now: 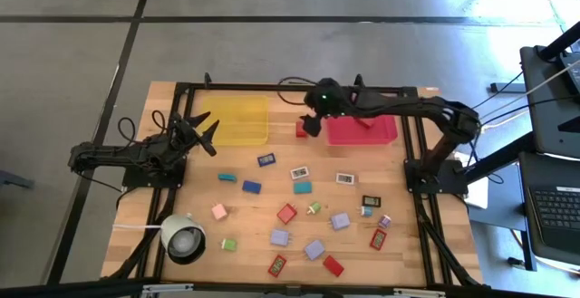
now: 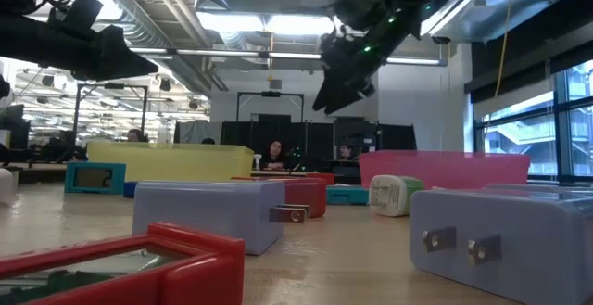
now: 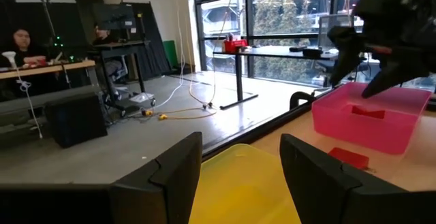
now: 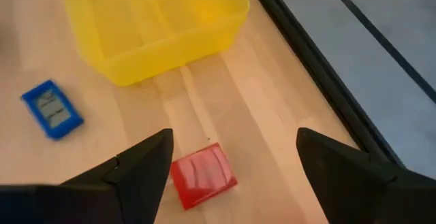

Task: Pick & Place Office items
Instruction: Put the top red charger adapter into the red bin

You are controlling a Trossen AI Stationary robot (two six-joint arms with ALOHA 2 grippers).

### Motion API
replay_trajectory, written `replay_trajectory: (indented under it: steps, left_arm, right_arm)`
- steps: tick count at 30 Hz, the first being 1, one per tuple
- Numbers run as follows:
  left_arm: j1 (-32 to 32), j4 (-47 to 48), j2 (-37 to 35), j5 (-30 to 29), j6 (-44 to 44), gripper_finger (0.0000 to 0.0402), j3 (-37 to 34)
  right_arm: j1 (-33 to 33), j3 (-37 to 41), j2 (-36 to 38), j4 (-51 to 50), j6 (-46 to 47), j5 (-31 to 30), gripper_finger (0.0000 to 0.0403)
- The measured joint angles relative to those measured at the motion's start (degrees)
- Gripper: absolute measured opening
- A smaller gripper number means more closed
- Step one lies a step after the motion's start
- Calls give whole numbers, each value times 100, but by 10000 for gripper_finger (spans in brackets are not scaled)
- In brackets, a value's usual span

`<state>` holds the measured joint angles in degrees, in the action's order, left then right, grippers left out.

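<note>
Open workshop room with grey floor around a wooden tabletop [image 1: 190, 209] on a black frame; people sit at desks far behind, seen in the low view. I'm taking the yellow tray [image 1: 240, 121] as landmark. My right pincer [image 4: 231, 159] hangs above the tabletop just right of the yellow tray, fingers spread wide and empty, with a red block [image 4: 202, 175] lying flat on the wood right beneath the gap, between the yellow tray and the pink tray [image 1: 362, 129]. The pink tray sits further right of the yellow one and has one red piece inside, per the left wrist view. My left pincer [image 1: 201, 133] waits just left of the yellow tray, raised, fingers parted, grasping nothing. The rest of the office items [image 1: 299, 216] are scattered on the tabletop in front of the yellow tray, toward the near edge: blue, teal, lilac, red, pink, green pieces, all apart from each other. A blue block [image 4: 52, 109] lies near the yellow tray's front corner. A white cylinder [image 1: 183, 240] sits near the front left corner. My guess is the next step is dropping onto the red block. Risks: the block is low and flat, so the fingers could scrape the wood or skid over it; it lies slightly turned to the fingers, so closing could spin it out; a descent off-centre could nudge it against the yellow tray wall.
</note>
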<state>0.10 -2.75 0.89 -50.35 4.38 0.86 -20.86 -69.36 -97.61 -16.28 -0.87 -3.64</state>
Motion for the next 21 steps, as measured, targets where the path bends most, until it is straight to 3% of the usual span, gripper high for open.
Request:
replay_trajectory:
  steps: [4,11,21]
  left_arm:
    - [0,-1,0,-75,-2,196,0]
    - [-2,33,0,-124,-149,196,0]
    - [-1,34,0,-122,-222,196,0]
  right_arm:
    - [2,-316,-391,-153,24,-5,342]
    - [-25,-801,-876,-756,2825,-378,370]
    - [197,-811,-1368,-618,4393,-669,355]
